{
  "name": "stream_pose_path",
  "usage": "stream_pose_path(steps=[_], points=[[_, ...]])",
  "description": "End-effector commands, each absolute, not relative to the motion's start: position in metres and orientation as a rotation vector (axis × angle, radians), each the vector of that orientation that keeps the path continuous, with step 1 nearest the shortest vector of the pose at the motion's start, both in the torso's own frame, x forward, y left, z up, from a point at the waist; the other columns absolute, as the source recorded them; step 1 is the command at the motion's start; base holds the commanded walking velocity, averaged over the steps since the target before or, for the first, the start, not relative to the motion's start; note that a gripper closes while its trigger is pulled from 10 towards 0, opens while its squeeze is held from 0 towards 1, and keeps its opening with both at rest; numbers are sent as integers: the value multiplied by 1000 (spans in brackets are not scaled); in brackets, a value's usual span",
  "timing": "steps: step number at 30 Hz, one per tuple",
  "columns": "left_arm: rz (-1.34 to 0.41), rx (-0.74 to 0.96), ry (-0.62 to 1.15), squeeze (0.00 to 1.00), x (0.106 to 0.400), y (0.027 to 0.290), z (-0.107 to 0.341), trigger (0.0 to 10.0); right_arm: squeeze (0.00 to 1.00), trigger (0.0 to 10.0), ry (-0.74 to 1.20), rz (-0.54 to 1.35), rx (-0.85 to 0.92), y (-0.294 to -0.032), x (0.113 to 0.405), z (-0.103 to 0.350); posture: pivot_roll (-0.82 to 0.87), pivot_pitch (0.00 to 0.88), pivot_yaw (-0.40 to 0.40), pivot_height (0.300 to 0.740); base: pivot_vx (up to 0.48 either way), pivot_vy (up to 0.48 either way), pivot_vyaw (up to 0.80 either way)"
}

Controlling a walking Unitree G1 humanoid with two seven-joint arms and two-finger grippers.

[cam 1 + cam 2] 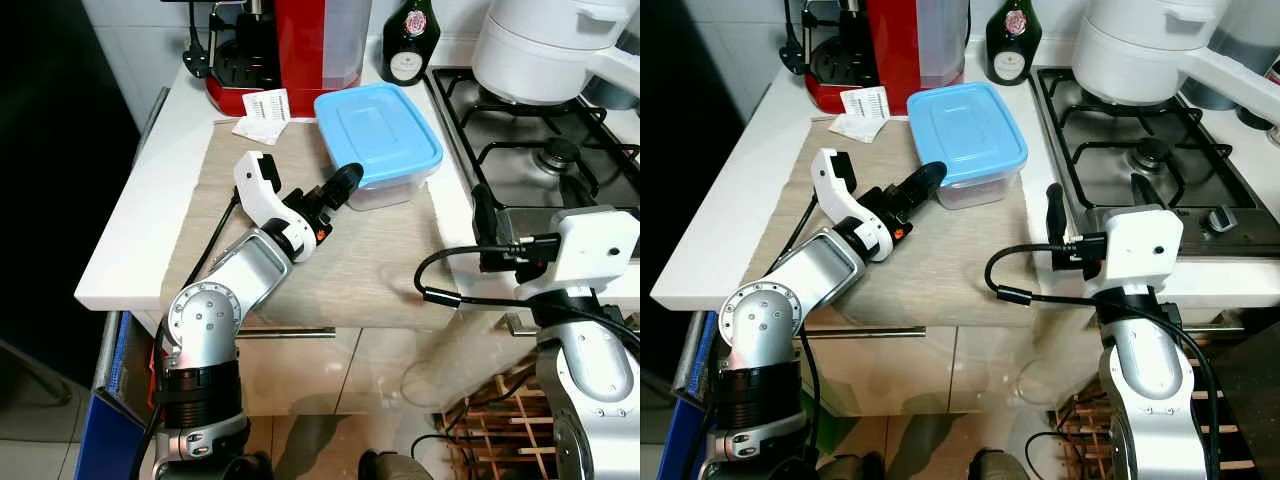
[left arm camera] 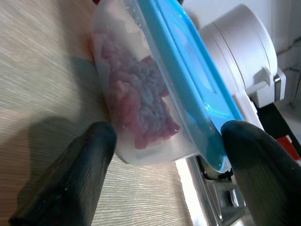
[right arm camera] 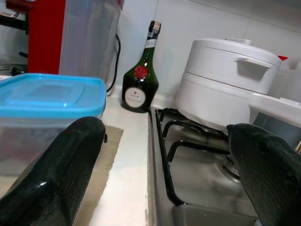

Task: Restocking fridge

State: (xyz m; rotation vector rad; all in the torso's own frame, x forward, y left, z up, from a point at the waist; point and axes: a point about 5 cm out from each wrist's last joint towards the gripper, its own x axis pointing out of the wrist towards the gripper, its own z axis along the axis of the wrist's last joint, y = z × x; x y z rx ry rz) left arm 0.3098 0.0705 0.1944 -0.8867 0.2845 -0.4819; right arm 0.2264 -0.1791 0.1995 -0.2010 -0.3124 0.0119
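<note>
red coffee machine [image 1: 285, 45] | dark bottle [image 1: 407, 42] | white pot [image 1: 545, 45] (on hob) | paper slip [image 1: 264, 112]

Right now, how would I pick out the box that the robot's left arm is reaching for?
Look at the white kitchen counter left of the gas hob, where a beige mat lies. At the mat's far end, before the red coffee machine, sits a clear plastic box with a blue lid, the open left gripper at its near corner. No neighbour is blue-lidded, and pinkish food shows through its wall.

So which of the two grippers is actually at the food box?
The left gripper: its open fingers straddle the corner of the blue-lidded container on the mat. The right gripper hangs open by the hob, apart from it.
</note>
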Motion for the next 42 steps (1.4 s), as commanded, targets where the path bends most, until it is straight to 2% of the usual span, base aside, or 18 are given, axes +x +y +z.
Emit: stream_pose_path(steps=[1,8,13,22,26,34,37,38,39,42], points=[[-516,-915,330,0,320,40,203,0,0,10000,-323,13,-215,-180,222,201,-227,109,7,740,0,0,0],[-519,-951,317,0,330,34,204,0,0,10000,-316,10,-208,-179,221,200,-240,105,12,740,0,0,0],[-514,-940,265,0,331,40,209,0,0,10000,-231,171,-46,-165,218,191,-242,106,14,740,0,0,0],[-537,-872,148,0,332,49,228,0,0,10000,-245,176,-62,-166,218,195,-240,108,10,740,0,0,0],[-558,-781,25,0,328,64,251,0,0,10000,-244,183,-63,-166,217,196,-236,108,10,740,0,0,0],[-541,-704,-104,0,325,97,275,0,0,10000,-243,180,-67,-167,218,196,-221,107,6,740,0,0,0],[-516,-563,-158,0,326,106,281,0,0,10000,-242,182,-69,-166,220,195,-209,101,1,740,0,0,0],[-516,-463,-173,0,325,103,281,4784,0,10000,-243,183,-72,-166,221,196,-208,98,0,740,0,0,0],[-538,-398,-198,0,324,97,282,10000,0,10000,-247,176,-79,-166,223,196,-209,95,2,740,0,0,0],[-553,-347,-193,0,326,88,278,10000,0,10000,-258,127,-115,-170,234,197,-214,80,26,740,0,0,0]])
